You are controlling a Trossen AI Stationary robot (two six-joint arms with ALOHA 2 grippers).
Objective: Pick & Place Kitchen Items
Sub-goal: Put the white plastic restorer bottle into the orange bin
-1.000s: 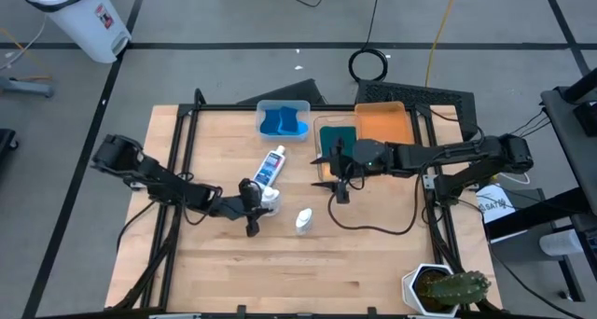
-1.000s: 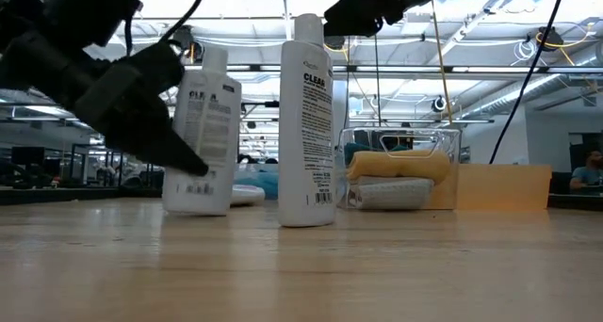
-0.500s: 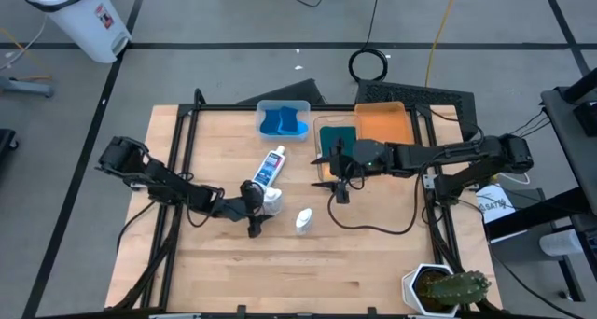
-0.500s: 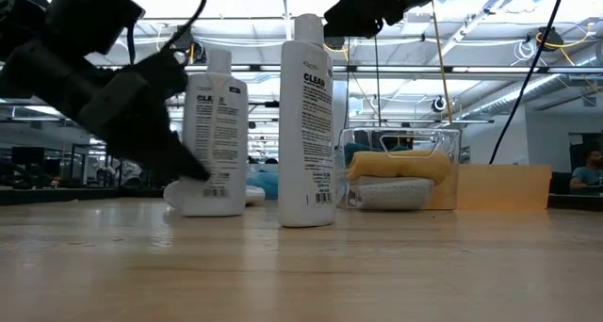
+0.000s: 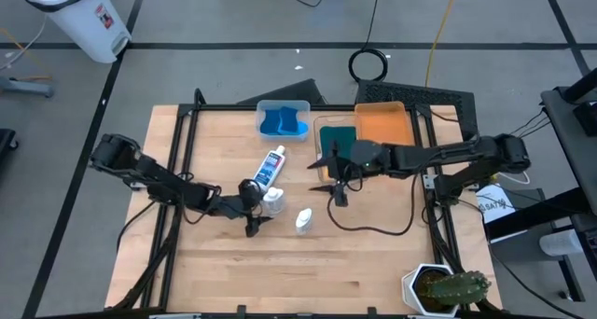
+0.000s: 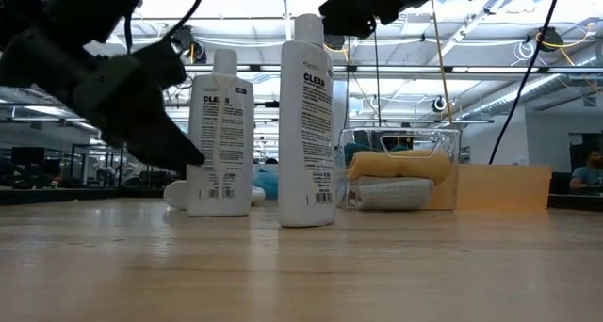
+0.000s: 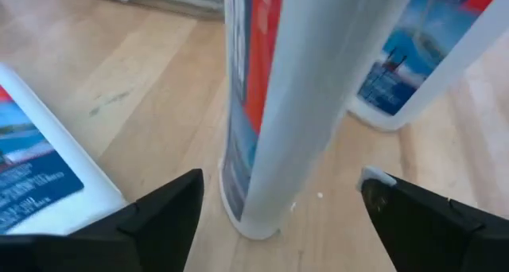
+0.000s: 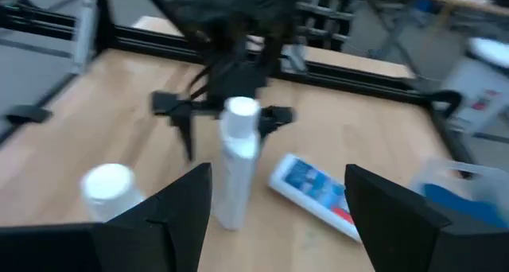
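A white bottle (image 5: 272, 201) stands upright near the middle of the counter (image 5: 224, 272), between the spread fingers of the left end effector (image 5: 257, 208), which is open and not gripping it. A second bottle (image 5: 303, 219) stands upright just beside it, toward the near edge, and a third (image 5: 270, 166) lies flat toward the far edge. The right end effector (image 5: 339, 183) hangs open and empty over the counter by the clear bin (image 5: 337, 144) with the dark green cloth (image 5: 340, 138).
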